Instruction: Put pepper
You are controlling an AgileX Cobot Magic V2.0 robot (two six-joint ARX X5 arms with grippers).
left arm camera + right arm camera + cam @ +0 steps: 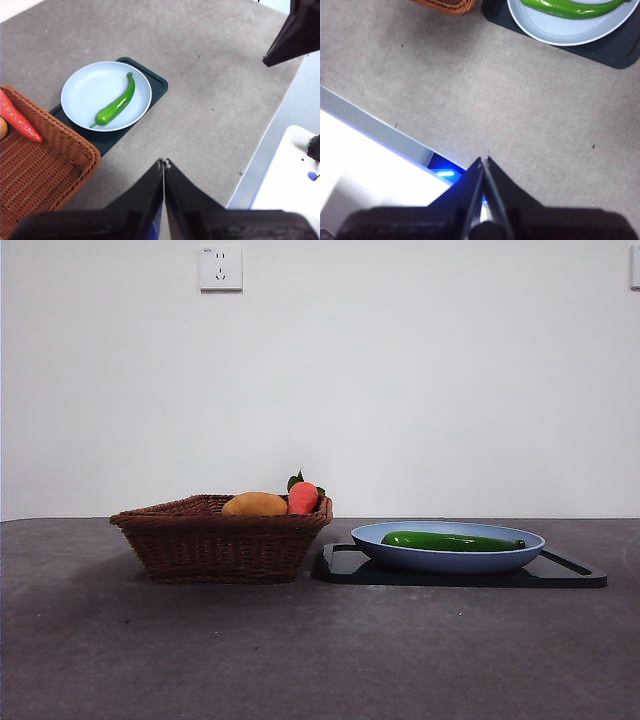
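The long green pepper (450, 541) lies in the blue plate (400, 554), which stands on a black tray (570, 571) to the right of the wicker basket (215, 545). It also shows in the left wrist view (116, 104) and the right wrist view (570, 7). My left gripper (163, 163) is shut and empty, high above the table, away from the plate. My right gripper (484, 159) is shut and empty, above the bare table near its edge. Neither arm shows in the front view.
The basket holds a red-orange fruit with green leaves (303, 496) and a yellow-orange fruit (254, 504). In the left wrist view a long red fruit (17, 120) lies in the basket (45, 170). The other arm's dark tip (292, 35) shows there. The table edge (380, 135) is near.
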